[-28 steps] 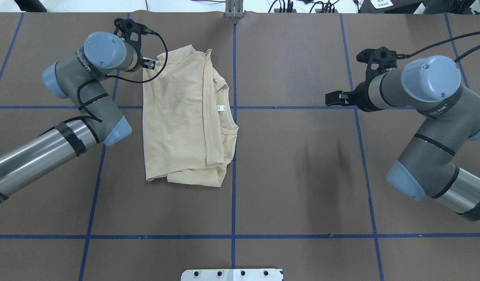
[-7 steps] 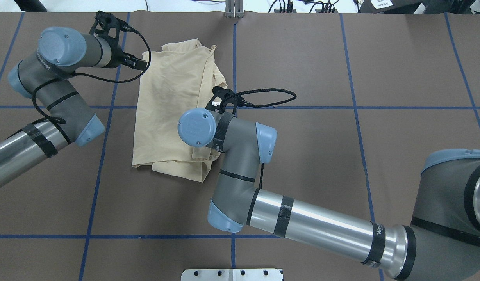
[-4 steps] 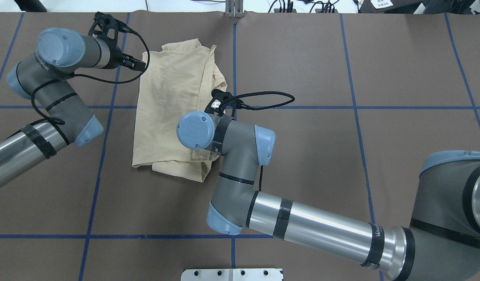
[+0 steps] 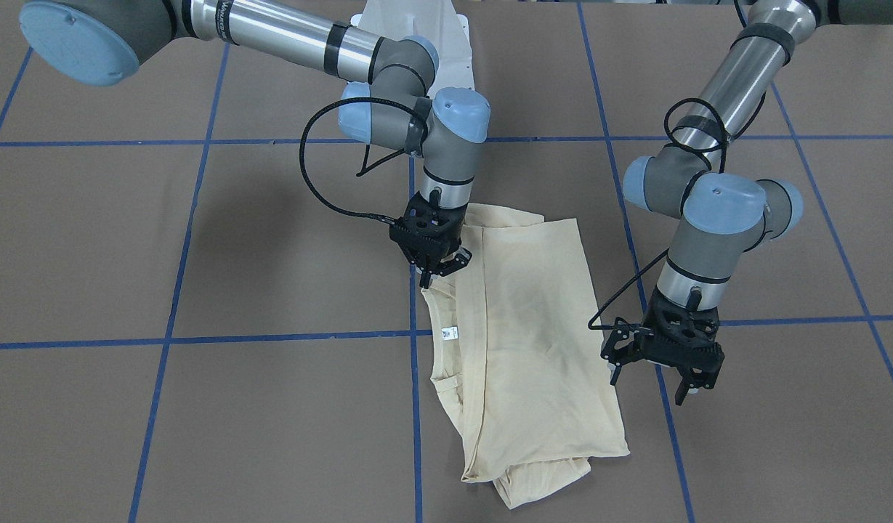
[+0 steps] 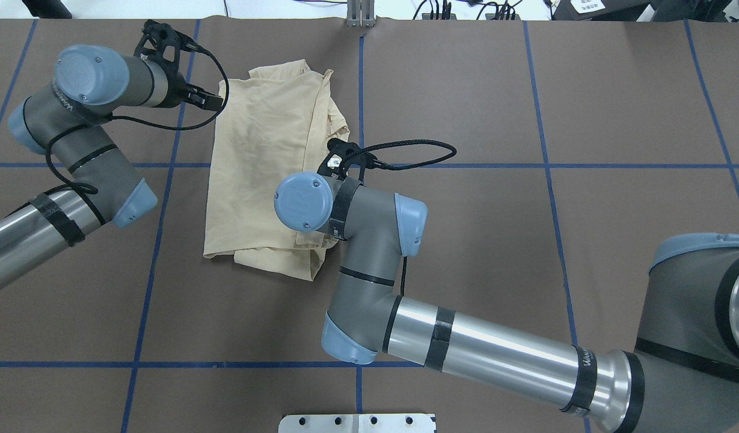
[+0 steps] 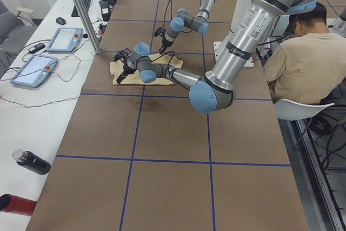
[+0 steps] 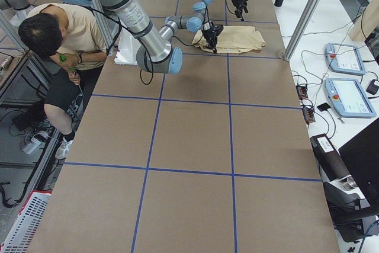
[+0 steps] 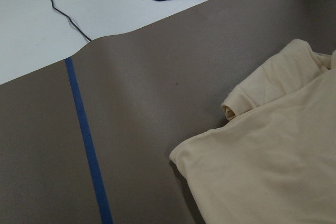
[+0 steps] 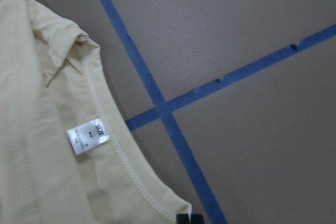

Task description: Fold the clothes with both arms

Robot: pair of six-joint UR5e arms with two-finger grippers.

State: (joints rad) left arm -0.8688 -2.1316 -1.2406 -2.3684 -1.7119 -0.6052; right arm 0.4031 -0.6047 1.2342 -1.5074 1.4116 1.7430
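**Right arm brought across to the shirt's neckline**

At the left, the left claw is seen with its fingers spread wide and nothing held. It is poised just beside the left edge of the shirt, near the far end. Since a few seconds ago it has been drawn slightly outward, and the shirt has been shifted and skewed towards it.

The shirt is laid on the worktop, left of the centre tape line. It is a long folded strip with bunched cloth at the near end and the label facing up at its right edge.

At the right, the larger change is found. The right arm, parked well off to the right before, has been swung across. The right claw is now set at the neckline, near the label. Its tips are seen almost together in the wrist view; whether cloth is pinched between them cannot be told.

Over the last second hardly anything is altered, so the reach is judged finished. A drag of the shirt to the right by the right claw alone is judged to be in preparation. No lift is yet begun, and the left edge is not gripped.
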